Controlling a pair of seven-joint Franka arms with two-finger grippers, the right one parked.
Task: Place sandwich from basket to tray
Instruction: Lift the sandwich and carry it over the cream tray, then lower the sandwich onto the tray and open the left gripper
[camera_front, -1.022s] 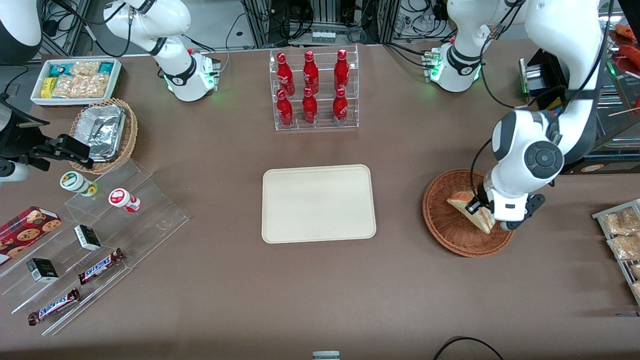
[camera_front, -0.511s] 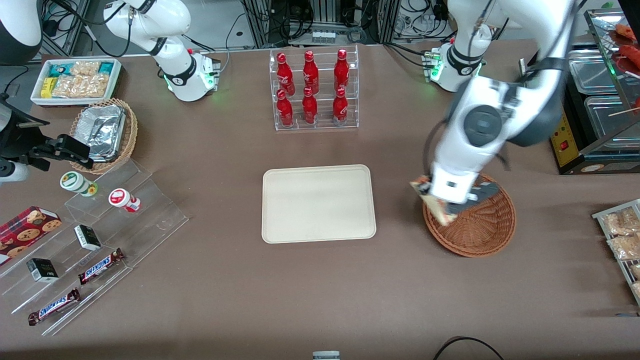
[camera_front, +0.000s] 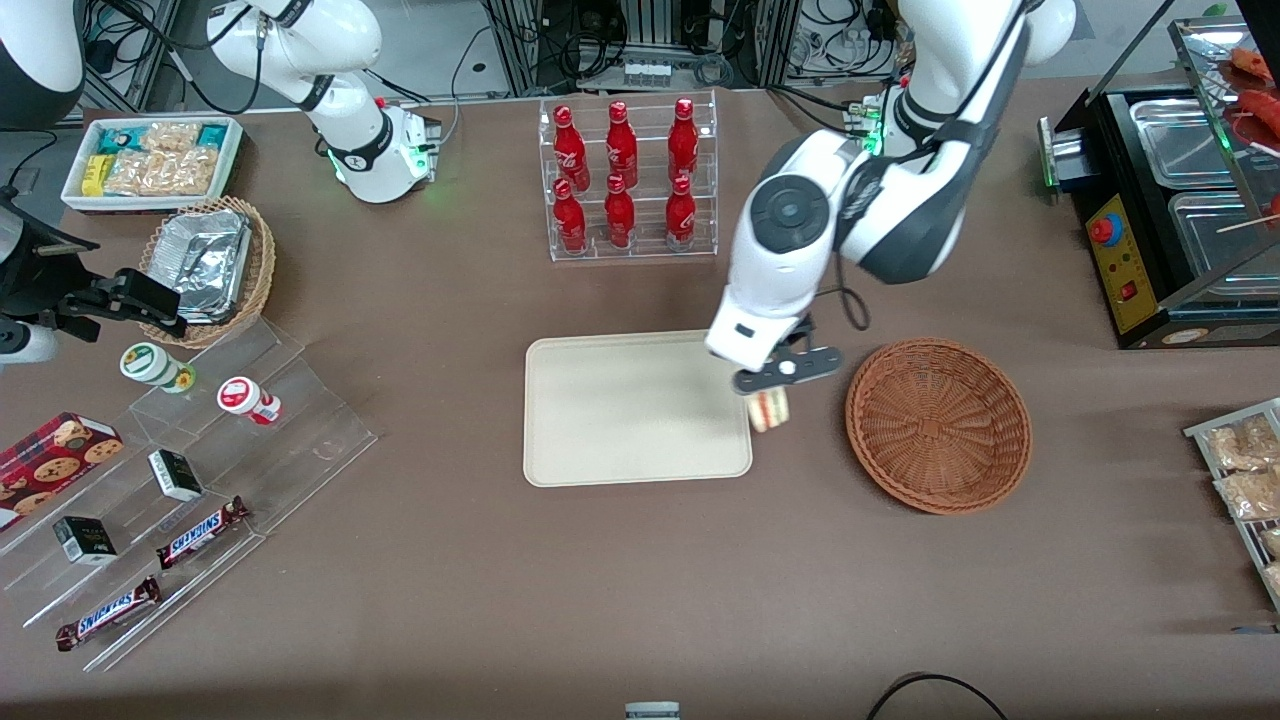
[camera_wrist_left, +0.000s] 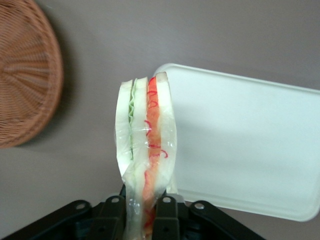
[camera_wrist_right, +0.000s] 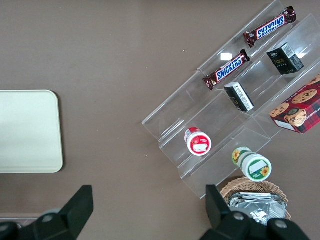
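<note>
My left gripper (camera_front: 772, 392) hangs in the air between the tray and the basket, shut on the sandwich (camera_front: 770, 409). In the left wrist view the wrapped sandwich (camera_wrist_left: 146, 145) stands on edge between the black fingers (camera_wrist_left: 167, 215), its green and red filling showing. The sandwich sits over the tray's edge nearest the basket. The cream tray (camera_front: 620, 440) lies flat with nothing on it; its corner (camera_wrist_left: 240, 150) also shows in the left wrist view. The reddish-brown wicker basket (camera_front: 938, 424) holds nothing, and its rim (camera_wrist_left: 30, 75) is seen in the left wrist view.
A clear rack of red bottles (camera_front: 625, 180) stands farther from the front camera than the tray. Toward the parked arm's end are a tan wicker basket with foil trays (camera_front: 205, 265), a white snack bin (camera_front: 150, 160) and clear steps with candy bars (camera_front: 190, 530). Metal warmer pans (camera_front: 1190, 200) sit toward the working arm's end.
The gripper has lifted the sandwich out of the basket and carried it toward the tray. The basket now holds nothing.
</note>
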